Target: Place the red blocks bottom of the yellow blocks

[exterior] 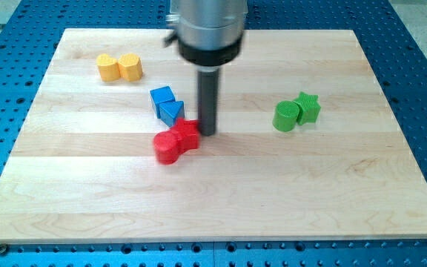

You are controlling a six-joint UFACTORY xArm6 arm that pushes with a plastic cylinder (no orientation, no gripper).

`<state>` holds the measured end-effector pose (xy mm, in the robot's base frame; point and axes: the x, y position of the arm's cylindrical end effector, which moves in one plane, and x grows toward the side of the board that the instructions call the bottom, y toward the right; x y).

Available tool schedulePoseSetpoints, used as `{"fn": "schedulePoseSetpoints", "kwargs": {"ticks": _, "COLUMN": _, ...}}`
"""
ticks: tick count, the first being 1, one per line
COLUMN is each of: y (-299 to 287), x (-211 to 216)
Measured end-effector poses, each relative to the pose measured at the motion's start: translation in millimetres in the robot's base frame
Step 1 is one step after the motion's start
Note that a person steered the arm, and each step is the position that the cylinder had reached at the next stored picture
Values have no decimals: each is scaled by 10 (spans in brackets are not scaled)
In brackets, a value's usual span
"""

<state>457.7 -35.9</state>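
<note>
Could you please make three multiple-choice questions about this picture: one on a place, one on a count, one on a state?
1. Where do the yellow blocks lie?
A. the view's top left
B. the view's bottom right
C. the board's centre

2. How many blue blocks are there?
A. one
B. two
C. four

3. How does my tip stand to the red blocks?
A. far from them
B. right beside them, on the view's right
C. hidden from view

Answers:
1. A: they lie near the wooden board's upper left corner.
2. B: two blue pieces lie together.
3. B: the rod ends at the red pair's right edge.
</note>
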Motion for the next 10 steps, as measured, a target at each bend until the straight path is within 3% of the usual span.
{"fn": "schedulePoseSetpoints", "kwargs": {"ticks": 1, "y": -790, "x": 353}}
{"fn": "schedulePoseSetpoints", "kwargs": {"ticks": 3, "y": -741, "x": 524}}
{"fn": "schedulePoseSetpoints", "kwargs": {"ticks": 5, "y": -1142, "x": 412}}
{"fn": "schedulePoseSetpoints", "kwargs": {"ticks": 8, "y": -990, "x": 626}}
{"fn": "schedulePoseSetpoints", "kwargs": {"ticks": 10, "y": -834, "x": 183}}
